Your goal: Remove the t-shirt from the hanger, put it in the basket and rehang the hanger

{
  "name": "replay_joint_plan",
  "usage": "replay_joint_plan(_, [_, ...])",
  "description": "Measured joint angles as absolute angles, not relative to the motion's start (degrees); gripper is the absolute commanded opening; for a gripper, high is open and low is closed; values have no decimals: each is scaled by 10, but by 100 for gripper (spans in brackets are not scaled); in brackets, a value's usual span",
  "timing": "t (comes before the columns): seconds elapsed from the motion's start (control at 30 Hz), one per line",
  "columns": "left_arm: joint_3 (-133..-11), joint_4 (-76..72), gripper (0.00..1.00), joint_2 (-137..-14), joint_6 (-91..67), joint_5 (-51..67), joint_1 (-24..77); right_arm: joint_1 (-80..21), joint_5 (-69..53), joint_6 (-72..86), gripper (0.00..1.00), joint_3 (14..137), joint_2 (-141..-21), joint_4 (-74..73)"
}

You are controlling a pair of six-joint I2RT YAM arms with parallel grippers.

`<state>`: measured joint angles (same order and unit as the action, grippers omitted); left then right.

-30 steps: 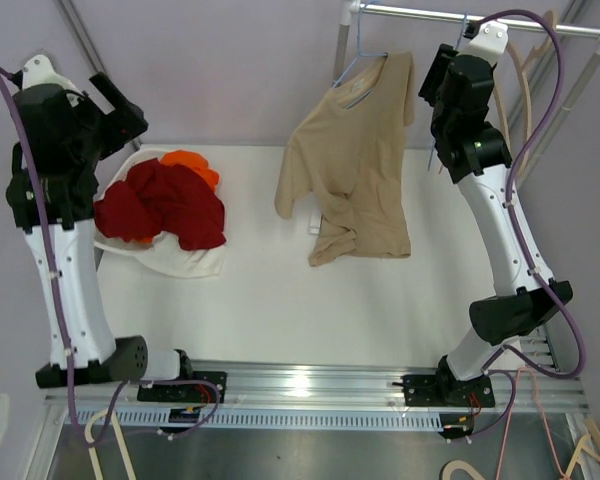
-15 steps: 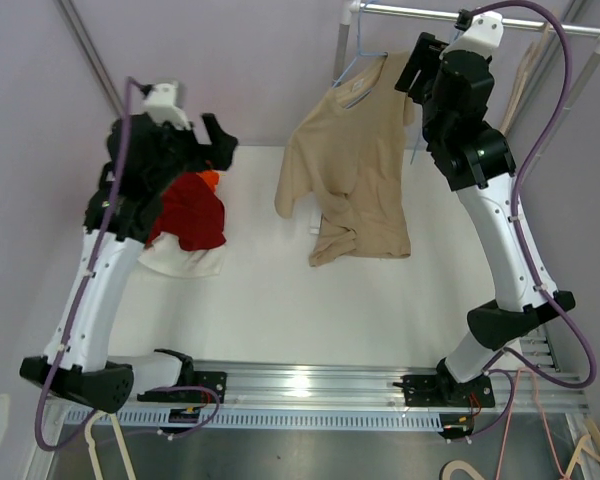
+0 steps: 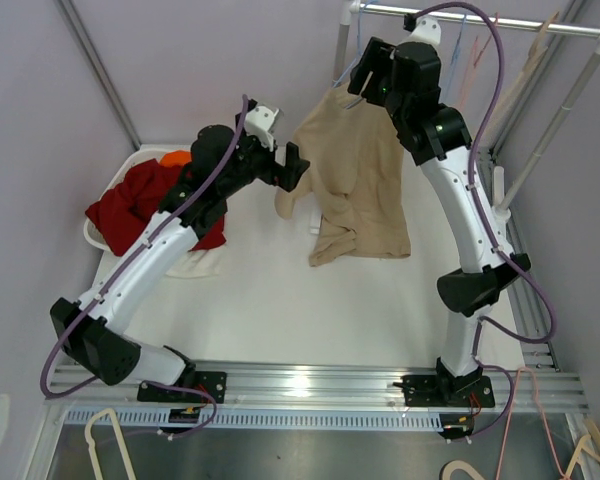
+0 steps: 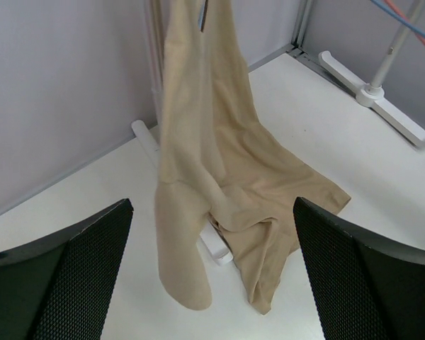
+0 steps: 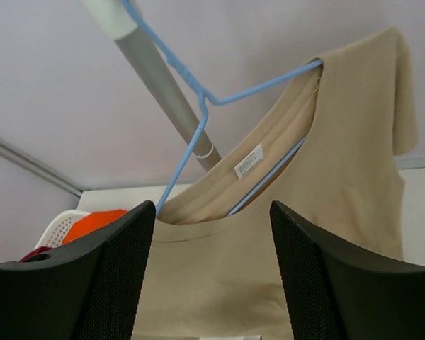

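Left hand (image 4: 212,212) spread wide, empty, facing the hanging sleeve. Right hand (image 5: 211,211) likewise released, near the collar. Tan t-shirt (image 3: 358,175) draped on blue hanger (image 5: 198,99), hem pooled on table (image 3: 280,300). Light, limp, stretchy; best pinched at the shoulder seam.

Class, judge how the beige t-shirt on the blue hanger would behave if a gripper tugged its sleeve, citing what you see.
The t-shirt is probably floppy: it hangs in folds and its hem crumples on the table. Likely light, since a thin wire hanger carries it. A tug may swing the hanger too.
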<state>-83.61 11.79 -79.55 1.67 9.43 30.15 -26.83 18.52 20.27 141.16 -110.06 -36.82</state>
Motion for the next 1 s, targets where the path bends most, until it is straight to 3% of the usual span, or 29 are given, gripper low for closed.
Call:
replay_joint_plan(0.3, [-868, 104, 100, -848, 20, 95, 336, -269, 126, 240, 66, 1411, -1121, -374])
replay_joint_plan(0.9, [-886, 87, 99, -892, 20, 116, 371, -269, 129, 244, 63, 1411, -1168, -336])
replay_joint_plan(1.0, [-886, 84, 100, -891, 19, 125, 382, -270, 133, 239, 58, 1411, -1170, -329])
